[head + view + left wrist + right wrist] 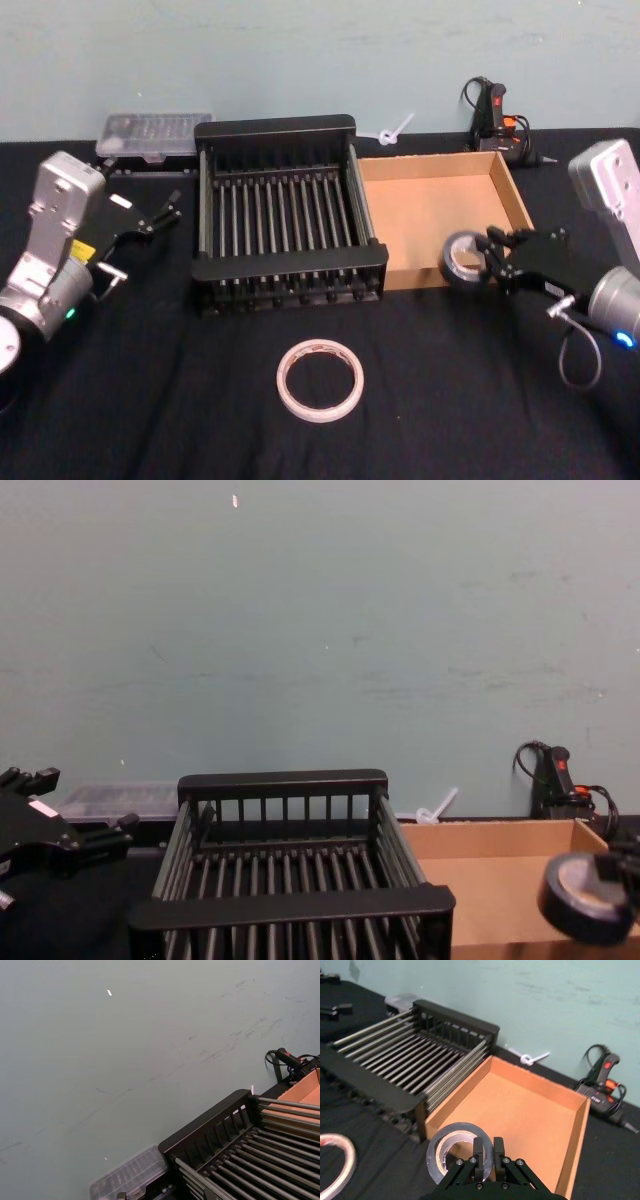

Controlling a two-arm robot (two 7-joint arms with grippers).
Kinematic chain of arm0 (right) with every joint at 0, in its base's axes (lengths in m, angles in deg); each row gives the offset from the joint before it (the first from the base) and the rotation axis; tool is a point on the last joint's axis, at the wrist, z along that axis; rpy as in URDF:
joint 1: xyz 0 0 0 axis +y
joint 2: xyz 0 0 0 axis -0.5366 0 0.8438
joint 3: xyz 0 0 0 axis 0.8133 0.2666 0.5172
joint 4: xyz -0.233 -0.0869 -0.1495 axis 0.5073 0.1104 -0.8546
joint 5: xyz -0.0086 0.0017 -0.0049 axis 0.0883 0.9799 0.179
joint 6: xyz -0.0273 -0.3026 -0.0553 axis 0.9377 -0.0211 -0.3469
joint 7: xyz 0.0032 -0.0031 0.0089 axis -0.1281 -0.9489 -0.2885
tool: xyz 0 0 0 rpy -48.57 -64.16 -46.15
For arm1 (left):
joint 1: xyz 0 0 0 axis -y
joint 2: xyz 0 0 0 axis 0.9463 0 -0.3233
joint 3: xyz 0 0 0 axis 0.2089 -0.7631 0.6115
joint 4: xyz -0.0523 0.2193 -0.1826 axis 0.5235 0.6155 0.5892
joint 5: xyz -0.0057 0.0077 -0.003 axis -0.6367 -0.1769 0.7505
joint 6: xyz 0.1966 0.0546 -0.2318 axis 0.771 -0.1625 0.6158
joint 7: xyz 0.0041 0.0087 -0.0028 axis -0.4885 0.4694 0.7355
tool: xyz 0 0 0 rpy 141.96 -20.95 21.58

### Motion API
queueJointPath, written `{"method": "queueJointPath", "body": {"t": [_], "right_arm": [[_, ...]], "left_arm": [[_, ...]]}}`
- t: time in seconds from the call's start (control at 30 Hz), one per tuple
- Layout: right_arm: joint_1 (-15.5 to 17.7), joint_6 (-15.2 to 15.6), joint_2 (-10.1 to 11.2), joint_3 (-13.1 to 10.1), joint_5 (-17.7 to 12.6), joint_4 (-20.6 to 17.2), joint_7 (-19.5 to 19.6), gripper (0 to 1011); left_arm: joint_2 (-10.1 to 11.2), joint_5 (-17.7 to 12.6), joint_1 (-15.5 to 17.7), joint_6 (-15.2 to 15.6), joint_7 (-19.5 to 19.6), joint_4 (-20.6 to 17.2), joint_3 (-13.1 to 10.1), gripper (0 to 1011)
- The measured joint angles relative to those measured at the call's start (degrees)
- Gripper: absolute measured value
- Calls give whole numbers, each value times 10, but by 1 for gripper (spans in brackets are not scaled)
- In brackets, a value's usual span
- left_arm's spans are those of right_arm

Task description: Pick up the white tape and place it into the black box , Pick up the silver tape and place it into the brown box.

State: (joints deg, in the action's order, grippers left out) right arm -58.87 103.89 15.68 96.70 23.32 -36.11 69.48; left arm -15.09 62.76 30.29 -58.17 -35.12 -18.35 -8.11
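The right gripper (492,262) has its jaws clamped on the wall of the silver tape (463,262), one jaw inside the ring and one outside. The roll hangs in the air over the near front edge of the brown box (512,190), close to the front wall. It is not fully over the middle of the box yet. The white tape (320,379) lies flat on the black surface (150,400), in front of the black box (274,128) and well apart from it. Nobody has picked it up yet. The left gripper (150,215) waits off to the left side of the black box, and its jaws look spread apart and hold nothing. What could go wrong? If the right gripper lets go too soon, the silver tape could hit the front wall of the brown box and roll off onto the surface. The roll stands on its edge in the jaws, so it may roll when it lands. It could also slip if the grip on the thin wall is weak.
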Motion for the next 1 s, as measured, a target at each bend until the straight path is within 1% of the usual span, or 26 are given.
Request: {"method": "queueJointPath", "body": {"t": [0.27, 0.37, 0.6, 0.63, 0.8, 0.83, 0.93, 0.97, 1.0], "right_arm": [[-48, -10, -21, 9, 12, 38, 3, 126], [-71, -18, -33, 15, 23, 60, 8, 126], [-108, -29, -56, 24, 40, 101, 14, 126], [-118, -32, -62, 26, 44, 113, 15, 126], [-145, -41, -78, 30, 57, 149, 17, 126], [-154, -44, -83, 31, 61, 162, 18, 126], [-168, -48, -90, 33, 67, 182, 19, 126], [-177, -51, -95, 35, 72, 196, 19, 126], [-181, -52, -97, 36, 73, 202, 18, 126]], "left_arm": [[0, 0, 0, 0, 0, 0, 0, 1001], [0, 0, 0, 0, 0, 0, 0, 1001], [0, 0, 0, 0, 0, 0, 0, 1001], [0, 0, 0, 0, 0, 0, 0, 1001], [0, 0, 0, 0, 0, 0, 0, 1001], [0, 0, 0, 0, 0, 0, 0, 1001], [0, 0, 0, 0, 0, 0, 0, 1001], [0, 0, 0, 0, 0, 0, 0, 1001], [0, 0, 0, 0, 0, 0, 0, 1002]]}}
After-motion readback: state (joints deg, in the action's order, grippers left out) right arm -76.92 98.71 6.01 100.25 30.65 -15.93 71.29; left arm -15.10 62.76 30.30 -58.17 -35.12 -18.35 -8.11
